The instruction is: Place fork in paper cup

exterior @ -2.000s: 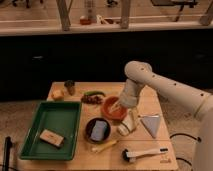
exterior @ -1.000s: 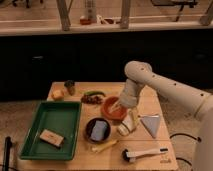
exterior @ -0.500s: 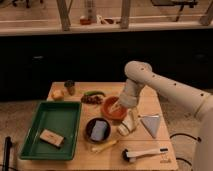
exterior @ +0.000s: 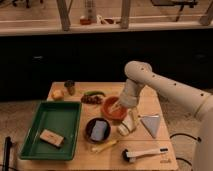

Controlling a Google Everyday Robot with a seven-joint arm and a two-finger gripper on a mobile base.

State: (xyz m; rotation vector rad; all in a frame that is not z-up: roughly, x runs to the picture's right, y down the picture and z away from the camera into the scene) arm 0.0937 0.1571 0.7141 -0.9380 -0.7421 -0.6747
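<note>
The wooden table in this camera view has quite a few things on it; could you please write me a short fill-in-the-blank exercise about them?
1. The gripper hangs over the ____ bowl.
2. The green tray lies on the table's ____ side in this camera view.
3. The grey triangular piece lies to the ____ of the paper cup in this camera view.

Missing words: orange; left; right

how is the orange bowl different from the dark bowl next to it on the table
The orange bowl is red-orange and sits farther back, with the gripper right over it. The dark bowl is black, sits nearer the front edge, holds a blue-grey object, and has nothing above it. Both are round, upright and similar in size.
</note>
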